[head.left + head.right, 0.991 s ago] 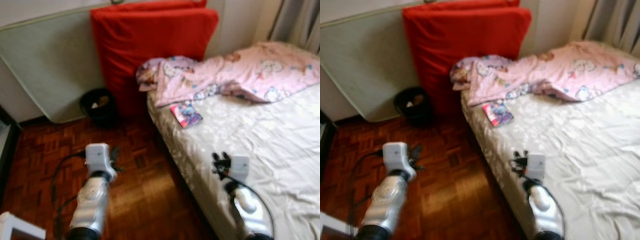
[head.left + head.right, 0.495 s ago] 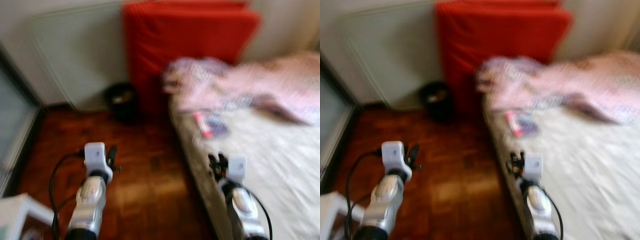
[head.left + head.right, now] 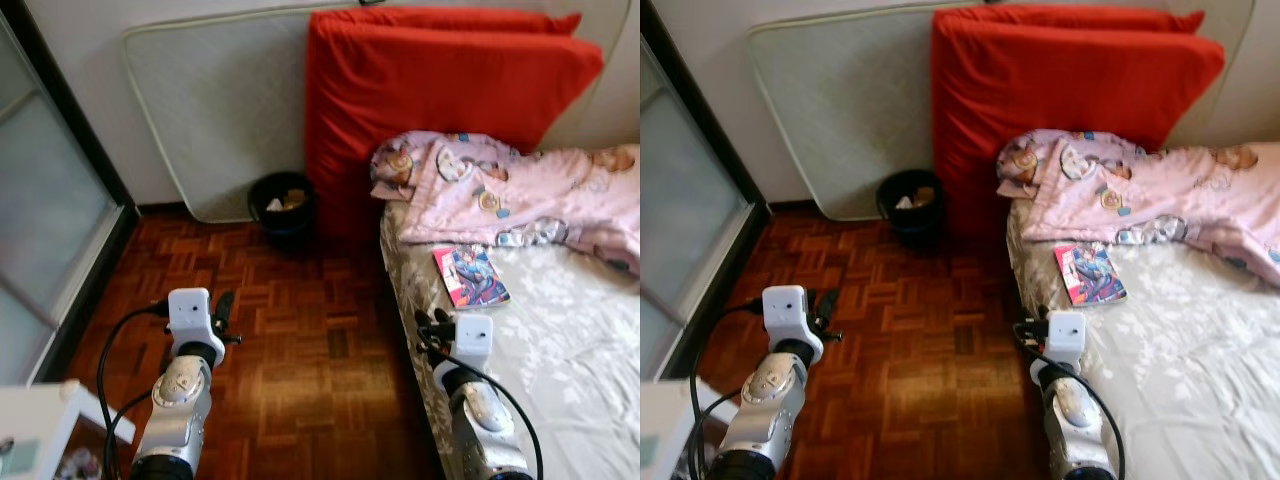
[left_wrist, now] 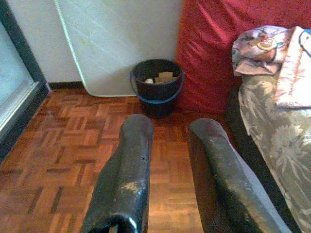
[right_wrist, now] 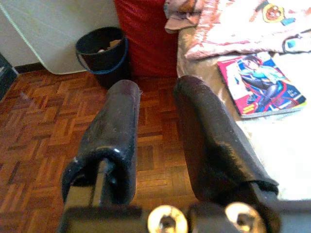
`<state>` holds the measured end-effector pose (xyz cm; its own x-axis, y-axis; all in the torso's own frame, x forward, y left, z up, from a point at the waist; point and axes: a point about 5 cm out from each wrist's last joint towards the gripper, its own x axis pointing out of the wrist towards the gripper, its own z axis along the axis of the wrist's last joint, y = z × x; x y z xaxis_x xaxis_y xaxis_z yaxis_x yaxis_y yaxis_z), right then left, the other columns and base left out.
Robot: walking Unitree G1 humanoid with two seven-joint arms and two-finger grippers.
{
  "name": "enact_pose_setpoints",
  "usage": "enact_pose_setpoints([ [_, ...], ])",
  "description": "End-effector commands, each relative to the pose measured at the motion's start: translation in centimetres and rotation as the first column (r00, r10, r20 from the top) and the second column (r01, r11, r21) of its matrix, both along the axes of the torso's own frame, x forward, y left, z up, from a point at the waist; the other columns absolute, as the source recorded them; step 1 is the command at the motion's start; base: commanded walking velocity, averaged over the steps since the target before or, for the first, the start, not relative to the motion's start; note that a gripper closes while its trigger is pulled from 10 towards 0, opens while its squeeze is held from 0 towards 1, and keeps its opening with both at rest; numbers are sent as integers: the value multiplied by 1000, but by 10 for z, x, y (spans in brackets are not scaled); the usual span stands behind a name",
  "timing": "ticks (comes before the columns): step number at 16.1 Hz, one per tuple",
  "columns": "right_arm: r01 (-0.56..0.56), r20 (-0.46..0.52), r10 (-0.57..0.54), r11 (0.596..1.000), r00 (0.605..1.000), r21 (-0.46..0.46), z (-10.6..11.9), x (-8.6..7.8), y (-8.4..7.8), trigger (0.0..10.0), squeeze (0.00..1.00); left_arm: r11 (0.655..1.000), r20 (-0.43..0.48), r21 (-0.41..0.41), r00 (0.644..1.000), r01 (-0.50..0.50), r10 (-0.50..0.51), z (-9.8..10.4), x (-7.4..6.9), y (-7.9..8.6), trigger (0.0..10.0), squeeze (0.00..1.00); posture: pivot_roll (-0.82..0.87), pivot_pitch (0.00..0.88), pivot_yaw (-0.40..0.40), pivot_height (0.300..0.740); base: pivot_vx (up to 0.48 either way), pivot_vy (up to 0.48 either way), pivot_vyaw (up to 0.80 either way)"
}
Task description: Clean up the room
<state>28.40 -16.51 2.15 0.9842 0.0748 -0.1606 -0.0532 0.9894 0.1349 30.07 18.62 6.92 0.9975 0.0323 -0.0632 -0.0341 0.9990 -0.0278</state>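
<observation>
My right gripper (image 3: 432, 325) hangs empty, fingers parted, at the bed (image 3: 570, 340) edge; the comic book (image 3: 470, 276) lies just beyond, near the pink blanket (image 3: 520, 190).

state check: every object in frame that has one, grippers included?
left gripper: open, empty, above the floor
right gripper: open, empty, at bed edge
bucket: upright, scraps inside
book: closed, flat on the bed
pink blanket: crumpled at head of bed
red mattress: leaning on wall
pale mattress: leaning on wall
</observation>
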Motion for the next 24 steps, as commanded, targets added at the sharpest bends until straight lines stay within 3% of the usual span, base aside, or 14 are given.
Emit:
enact_pose_setpoints([
  [1, 20, 1, -20, 1000, 1000, 0, 1, 0, -6, 10000, 0, 1000, -8, 5, 1000, 16, -16, -1, 0, -4, 10000, 0, -47, 30, 84, 740, 296, 0, 0],
  [14, 17, -1, -17, 1000, 1000, 22, -1, 0, -2, 10000, 0, 1000, -7, 6, 1000, 19, -19, -1, 0, -2, 10000, 0, -41, 27, 85, 740, 303, 0, 0],
  [17, 35, -87, -34, 999, 996, 17, -18, -10, -6, 10000, 0, 999, -108, 34, 994, 15, -11, -25, -9, 7, 10000, 0, -42, 28, 85, 740, 314, 0, 0],
  [19, 97, -263, -90, 995, 961, 12, -52, -43, -16, 10000, 0, 996, -243, 73, 970, 44, -25, -60, -30, 13, 10000, 0, -29, 28, 78, 740, 322, 0, 0],
  [22, 101, -313, -92, 995, 945, 11, -64, -59, -16, 10000, 0, 998, -286, 58, 958, 40, -22, -72, -41, 15, 10000, 0, -36, 28, 78, 740, 316, 0, 0],
  [24, 101, -320, -92, 995, 943, 10, -66, -60, -15, 10000, 0, 998, -316, 42, 948, 49, -33, -79, -45, 11, 10000, 0, -35, 28, 75, 740, 150, 0, 0],
])
